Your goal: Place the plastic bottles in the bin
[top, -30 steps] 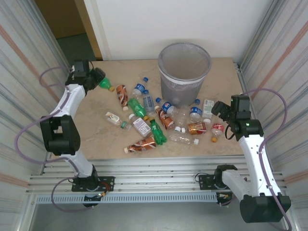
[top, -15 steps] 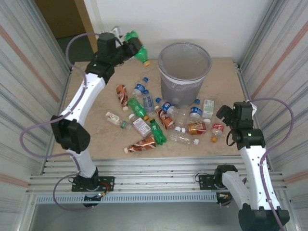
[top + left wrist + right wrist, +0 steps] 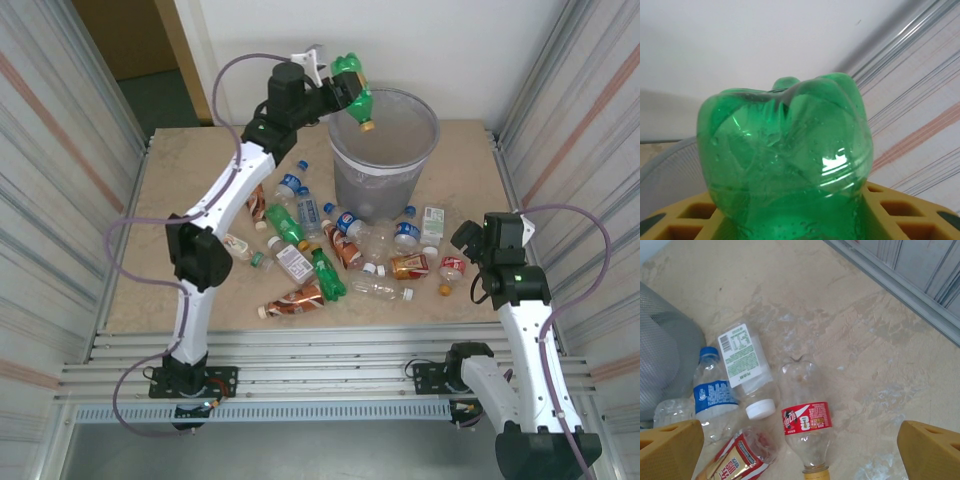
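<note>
Level with the scattered bottles, the right gripper (image 3: 462, 236) hovers with its jaws wide apart and empty above the right end of the table (image 3: 180, 220). Its wrist view looks down on a clear red-labelled bottle (image 3: 805, 425) directly below it, with a white-labelled bottle (image 3: 745, 360) and a blue-labelled bottle (image 3: 715, 390) just beside that one. Across mid-table lies the scatter of plastic bottles (image 3: 310, 250), more than a dozen by rough count, all on their sides and several touching or overlapping. Beyond them stands the bin (image 3: 400, 185), upright. At the far end the left gripper (image 3: 335, 95) is clamped on a green bottle (image 3: 353, 90), held high at the left rim of the bin with the cap end tilted down toward the opening. Assessment: one bottle is at the point of release and nearly the whole lot remains on the table, so the task is at an early stage. Not verifiable: the bin's contents, since its mesh-like wall and liner obscure the interior. The exact bottle count is also uncertain where items crowd the bin's base. In the left wrist view the green bottle's base sits between the two visible fingers.
</note>
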